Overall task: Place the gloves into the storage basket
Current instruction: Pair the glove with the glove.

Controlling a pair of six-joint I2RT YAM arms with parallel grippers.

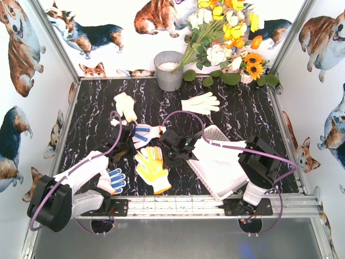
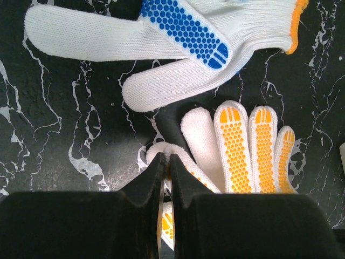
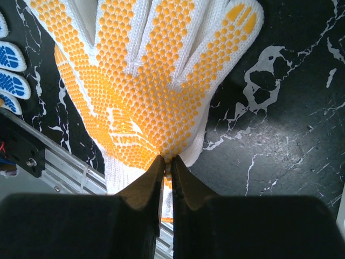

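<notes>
grey bucket point(image 1: 168, 73), flowers point(image 1: 226, 32) stand behind gloves point(image 1: 200, 102).

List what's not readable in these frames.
- Storage basket floor: top view, right arm covers part.
- Grey bucket contents: top view, just a pale patch, too small.
- Near blue-dotted glove: top view, left arm hides its cuff.
- Left claw: left wrist view, its fingers hide whether yellow glove fabric is pinched.

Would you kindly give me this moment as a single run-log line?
phase: grasp | left hand: shut on index finger of yellow-dotted glove | right hand: shut on same glove's edge | storage basket: this glove not yet in
</notes>
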